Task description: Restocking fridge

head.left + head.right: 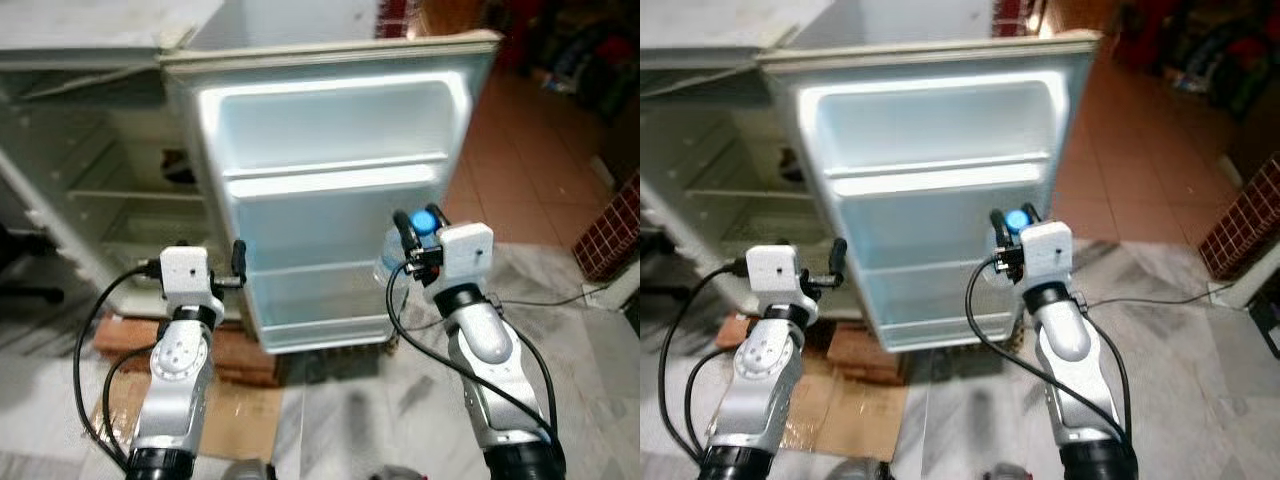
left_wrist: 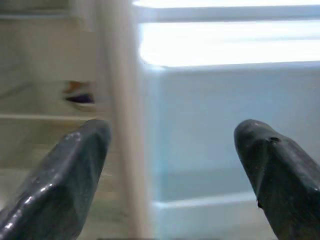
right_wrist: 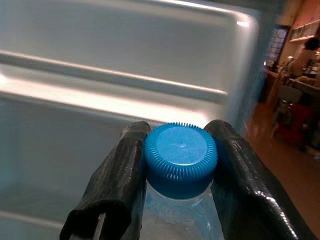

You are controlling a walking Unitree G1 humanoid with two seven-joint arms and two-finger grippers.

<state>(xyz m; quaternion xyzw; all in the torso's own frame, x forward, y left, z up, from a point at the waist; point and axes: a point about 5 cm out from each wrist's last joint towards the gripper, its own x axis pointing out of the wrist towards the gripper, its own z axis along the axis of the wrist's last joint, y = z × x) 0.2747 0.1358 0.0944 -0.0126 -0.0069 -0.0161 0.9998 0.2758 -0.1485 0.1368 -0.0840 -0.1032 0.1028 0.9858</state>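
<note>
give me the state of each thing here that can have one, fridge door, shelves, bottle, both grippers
fridge door: swung open, inner side facing the robot
door shelves: bare
bottle: blue cap on, upright, held by its neck in front of the door
right gripper: shut on the bottle
left gripper: open, holding nothing, by the door's hinge edge
fridge interior: open to view, a small dark item on a shelf

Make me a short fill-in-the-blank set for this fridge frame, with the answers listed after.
1. The right gripper is shut on a bottle with a ____ cap.
2. The left gripper has its fingers ____ and holds nothing.
3. The fridge door stands ____, its door shelves bare.

Missing words: blue; open; open
</note>
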